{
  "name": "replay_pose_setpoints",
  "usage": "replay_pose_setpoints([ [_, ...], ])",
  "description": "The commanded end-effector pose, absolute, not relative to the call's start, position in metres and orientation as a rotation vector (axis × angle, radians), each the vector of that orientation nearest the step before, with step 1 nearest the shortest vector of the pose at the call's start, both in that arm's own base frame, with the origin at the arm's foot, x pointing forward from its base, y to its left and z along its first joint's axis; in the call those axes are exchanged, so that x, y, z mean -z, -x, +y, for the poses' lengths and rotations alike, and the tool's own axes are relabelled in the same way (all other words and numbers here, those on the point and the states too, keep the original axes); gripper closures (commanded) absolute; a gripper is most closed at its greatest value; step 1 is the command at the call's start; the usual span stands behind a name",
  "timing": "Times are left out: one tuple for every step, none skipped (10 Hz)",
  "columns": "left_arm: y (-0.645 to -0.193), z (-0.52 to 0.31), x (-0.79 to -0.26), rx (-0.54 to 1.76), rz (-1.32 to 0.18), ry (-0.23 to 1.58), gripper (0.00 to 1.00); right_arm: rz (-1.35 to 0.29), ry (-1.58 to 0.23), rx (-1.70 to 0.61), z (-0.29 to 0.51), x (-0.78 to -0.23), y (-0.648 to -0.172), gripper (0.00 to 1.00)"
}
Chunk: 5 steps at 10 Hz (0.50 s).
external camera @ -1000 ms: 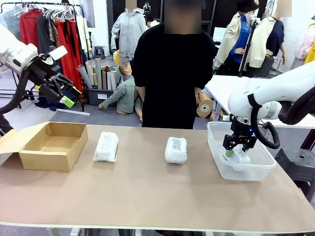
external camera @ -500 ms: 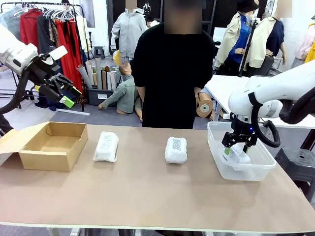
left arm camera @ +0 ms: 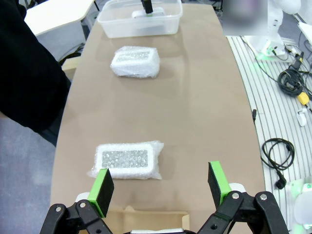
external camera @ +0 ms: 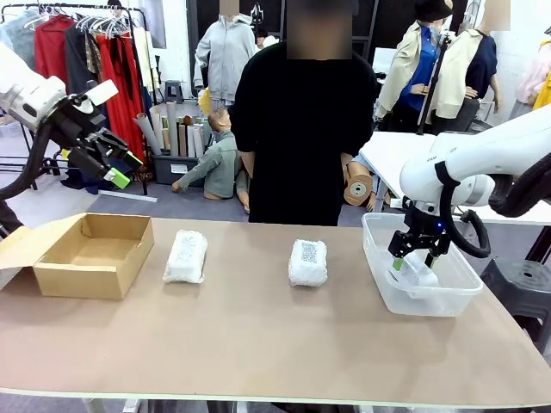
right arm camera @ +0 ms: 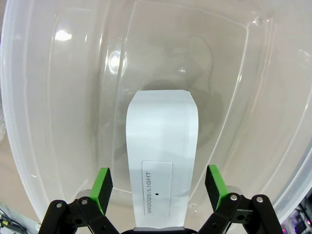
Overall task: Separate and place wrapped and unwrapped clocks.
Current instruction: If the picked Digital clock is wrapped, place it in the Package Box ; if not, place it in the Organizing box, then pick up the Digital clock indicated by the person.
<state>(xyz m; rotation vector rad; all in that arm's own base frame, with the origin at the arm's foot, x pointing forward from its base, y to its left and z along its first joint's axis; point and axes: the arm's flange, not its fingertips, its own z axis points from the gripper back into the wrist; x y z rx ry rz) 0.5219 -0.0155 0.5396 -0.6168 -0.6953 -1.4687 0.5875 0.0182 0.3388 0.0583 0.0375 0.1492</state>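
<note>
- Now, in the front view, the right gripper (external camera: 414,267) has changed: a second ago its fingers pinched the bare clock (external camera: 420,275), a smooth white rounded block, and they now stand spread to either side of it and a little higher. The clock lies on the floor of the clear plastic tub (external camera: 430,305).
- Nothing else has shifted (left arm, parcels and box all match).
- The left gripper (external camera: 127,169) hangs high above the brown cardboard box (external camera: 82,282), fingers wide apart and holding nothing.
- Count: two wrapped clocks, one bare clock, one tub, one box.
- The left wrapped clock (external camera: 186,255), a white block in cloudy bubble wrap, sits just beside the box. The middle wrapped clock (external camera: 307,262), also bubble-wrapped, has a QR label and lies well apart from it, between it and the tub.
- The tan table (external camera: 258,344) has a broad bare strip along its near edge. The tub stands near the right edge and the box at the left edge.
- In the left wrist view, the left gripper (left arm camera: 161,183) has its green pads spread above the box rim (left arm camera: 156,215). The left wrapped clock (left arm camera: 127,161) is nearest, then the middle wrapped clock (left arm camera: 135,62), then the tub (left arm camera: 139,27). Bare tabletop runs along the right edge.
- In the right wrist view, the right gripper (right arm camera: 158,187) has a pad on each side of the bare clock (right arm camera: 162,136), with a gap on each side. The clock's print reads SNOOZE/LIGHT, and the tub wall (right arm camera: 48,97) curves round it.
</note>
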Motion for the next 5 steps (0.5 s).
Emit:
replay_pose_setpoints([
  [-0.5221,-0.0154,-0.5409,1.467,-0.701,0.615,0.0,0.035,-0.059,-0.148,0.0184,-0.3402,-0.5875,0.0],
  [-0.5221,-0.0154,-0.5409,1.467,-0.701,0.615,0.0,0.035,-0.059,-0.148,0.0184,-0.3402,-0.5875,0.0],
  [-0.5221,-0.0154,-0.5409,1.467,-0.701,0.615,0.0,0.035,-0.059,-0.148,0.0184,-0.3402,-0.5875,0.0],
  [-0.5221,-0.0154,-0.5409,1.467,-0.701,0.615,0.0,0.035,-0.059,-0.148,0.0184,-0.3402,-0.5875,0.0],
  [-0.5221,-0.0154,-0.5409,1.467,-0.701,0.615,0.0,0.035,-0.059,-0.148,0.0184,-0.3402,-0.5875,0.0],
])
